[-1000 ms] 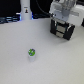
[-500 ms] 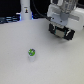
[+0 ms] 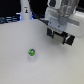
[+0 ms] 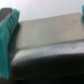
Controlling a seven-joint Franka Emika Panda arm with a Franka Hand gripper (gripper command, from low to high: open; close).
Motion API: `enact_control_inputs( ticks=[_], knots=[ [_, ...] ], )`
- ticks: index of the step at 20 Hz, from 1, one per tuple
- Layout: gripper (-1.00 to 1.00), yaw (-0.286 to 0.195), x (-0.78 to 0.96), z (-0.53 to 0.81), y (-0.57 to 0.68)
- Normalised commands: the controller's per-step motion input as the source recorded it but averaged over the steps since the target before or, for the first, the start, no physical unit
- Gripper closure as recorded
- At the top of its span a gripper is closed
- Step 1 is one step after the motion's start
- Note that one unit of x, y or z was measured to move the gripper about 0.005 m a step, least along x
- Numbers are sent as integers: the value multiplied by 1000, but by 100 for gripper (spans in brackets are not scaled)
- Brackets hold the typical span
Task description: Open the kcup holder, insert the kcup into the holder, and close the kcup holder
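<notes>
The kcup [image 3: 32, 52], a tiny white cup with a round green top, stands upright on the white table, alone. My gripper [image 3: 60, 36] hangs off the white arm at the exterior view's upper right, well away from the cup. Its dark fingers [image 3: 51, 32] stand apart with a grey slab between them. In the wrist view one teal finger pad [image 4: 7, 35] lies close against a blurred grey and dark slab [image 4: 50, 40] with a long edge. I cannot tell whether that slab is the kcup holder. No clear black box shows in the exterior view.
The white table [image 3: 20, 65] spreads around the cup. A white upright object [image 3: 25, 10] stands at the back against a dark background. The bulky white arm [image 3: 64, 12] fills the upper right.
The gripper has sunk slightly lower in the exterior view. The kcup has not moved.
</notes>
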Motion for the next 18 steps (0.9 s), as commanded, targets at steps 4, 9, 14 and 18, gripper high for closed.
enact_control_inputs(
  ticks=[4,9,14,18],
  knots=[
    [100,-70,919,223,-349],
    [-100,-83,492,283,-113],
    [-100,-150,330,366,-269],
    [-100,-228,146,390,-457]
  ],
)
